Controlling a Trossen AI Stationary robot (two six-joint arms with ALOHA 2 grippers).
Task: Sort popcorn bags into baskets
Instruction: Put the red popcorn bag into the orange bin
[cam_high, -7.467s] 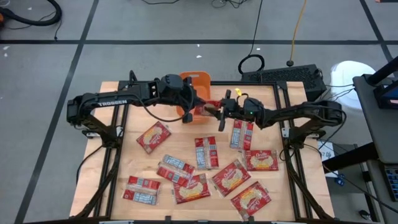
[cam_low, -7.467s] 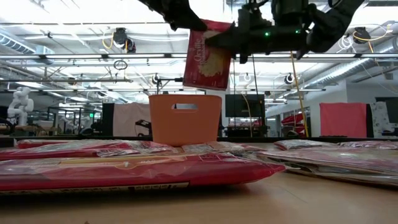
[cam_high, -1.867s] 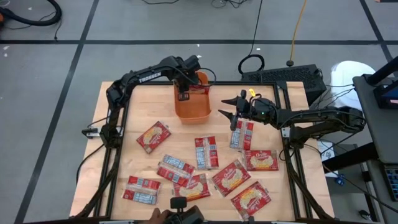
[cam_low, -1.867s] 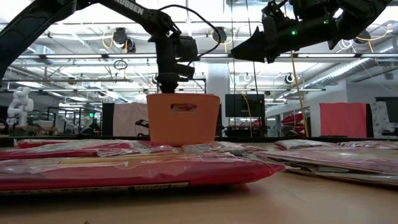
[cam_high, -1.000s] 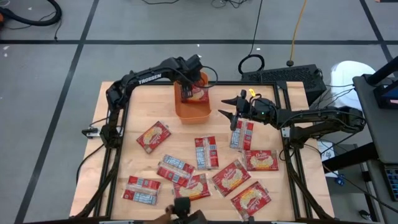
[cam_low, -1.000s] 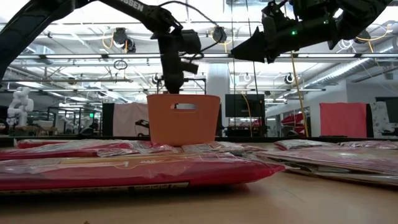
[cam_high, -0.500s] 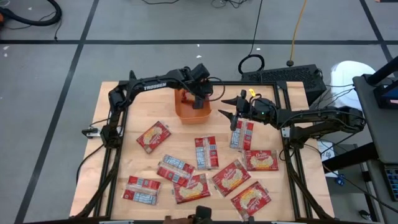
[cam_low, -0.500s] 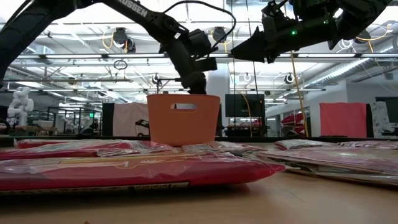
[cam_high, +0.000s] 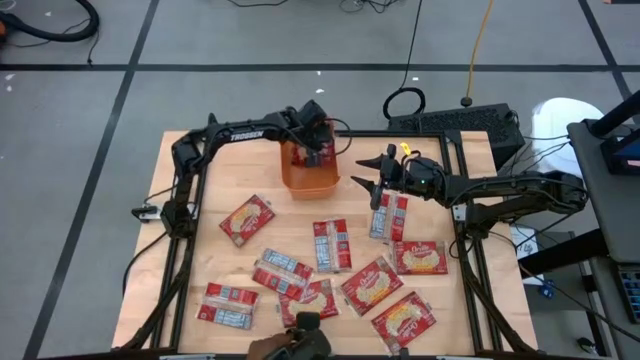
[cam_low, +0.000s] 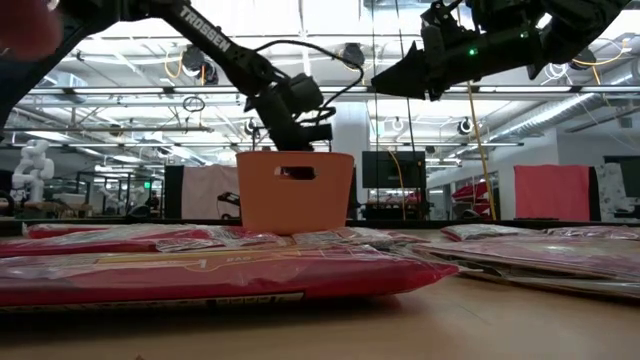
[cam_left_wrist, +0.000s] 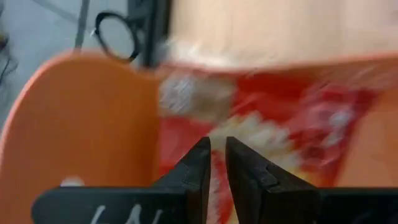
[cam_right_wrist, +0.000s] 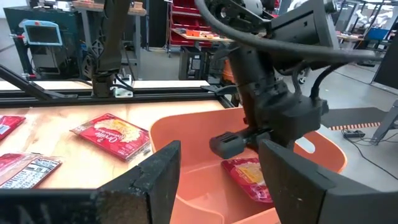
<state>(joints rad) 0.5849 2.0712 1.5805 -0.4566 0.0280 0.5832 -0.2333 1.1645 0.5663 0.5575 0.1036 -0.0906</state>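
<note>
The orange basket (cam_high: 310, 181) stands at the table's far middle. One popcorn bag (cam_right_wrist: 249, 175) lies inside it, label up. My left gripper (cam_high: 319, 151) reaches slanting down into the basket, its fingers (cam_left_wrist: 200, 163) shut with only a sliver between them, just over the bag (cam_left_wrist: 268, 132). My right gripper (cam_high: 362, 173) hangs open above the table, right of the basket, level and pointing at it. Several more popcorn bags (cam_high: 331, 245) lie flat on the table nearer the front. My left gripper comes into the basket from above, slanting from the table's left. Its shut fingertips (cam_right_wrist: 227, 145) stand right at the upper end of the bag (cam_right_wrist: 239, 163) lying in the basket. Whether they touch it, I cannot tell.
Loose bags (cam_high: 247, 218) (cam_high: 388, 216) (cam_high: 404, 320) spread over the middle and near half of the table. The black frame rails (cam_high: 186, 215) run along both sides. Something dark and brown (cam_high: 295, 343), perhaps a person's hand, shows at the near edge.
My left gripper has gone from above the basket down into it, tipping more steeply downward. The bag lies in the basket. My right gripper has moved a little to the right and opened wider.
</note>
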